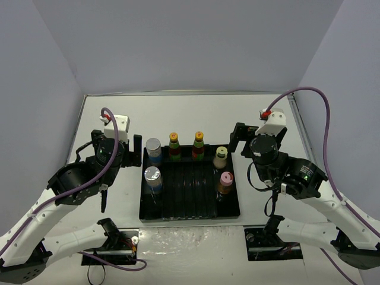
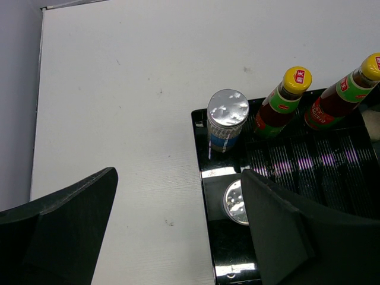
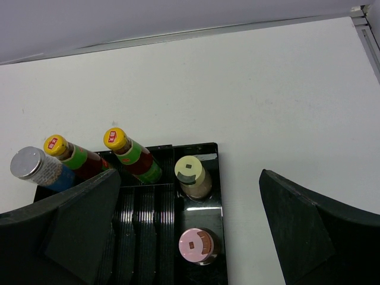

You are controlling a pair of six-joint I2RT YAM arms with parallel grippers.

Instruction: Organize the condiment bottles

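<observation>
All six bottles [image 1: 198, 142] stood in the black tray [image 1: 190, 216] at the middle of the table [image 1: 196, 113]. Two silver-lidded shakers [image 1: 153, 176] lined its left side and two orange-capped bottles [image 1: 174, 142] its far edge. A yellow-green-capped bottle [image 1: 221, 155] and a pink-capped bottle [image 1: 226, 179] stood on the right.

The left gripper [image 2: 178, 178] hovered over bare table just left of the tray, jaws spread and empty. The right gripper [image 3: 190, 173] hung above the tray's far right corner, jaws wide, holding nothing.

The bottles looked small, light and rigid, with smooth sides that could slip. A hold around the body just below the cap seemed safest, as the tall narrow ones would probably tip easily. The tray's grooved middle lay open, as did the table around it, but neighbouring bottles stood close, leaving little room for fingers between them.
</observation>
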